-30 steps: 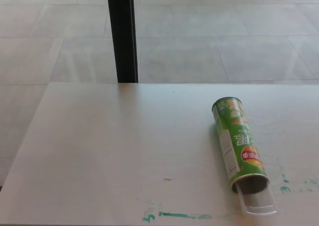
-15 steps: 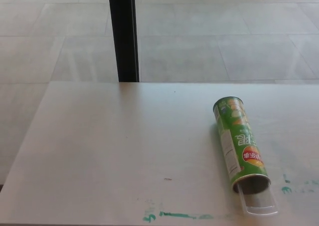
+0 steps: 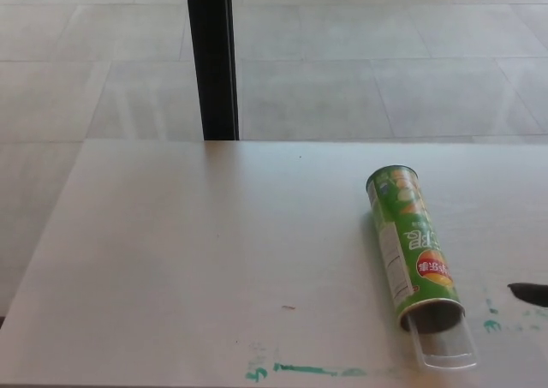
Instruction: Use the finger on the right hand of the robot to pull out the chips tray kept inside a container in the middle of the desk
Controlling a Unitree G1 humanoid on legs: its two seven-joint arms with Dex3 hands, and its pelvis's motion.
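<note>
This looks like a lab or test space in an institutional building rather than a home. A plain pale table (image 3: 188, 251) stands on a floor of large grey tiles (image 3: 385, 80), with wide bare floor beyond it. A black post (image 3: 212, 58) rises behind the table's far edge. Smears of green paint or marker (image 3: 308, 371) along the near edge suggest a worktop used for trials.

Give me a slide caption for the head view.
Green cylindrical chips can lying on white desk, clear plastic tray protruding; dark right hand at edge.
</note>
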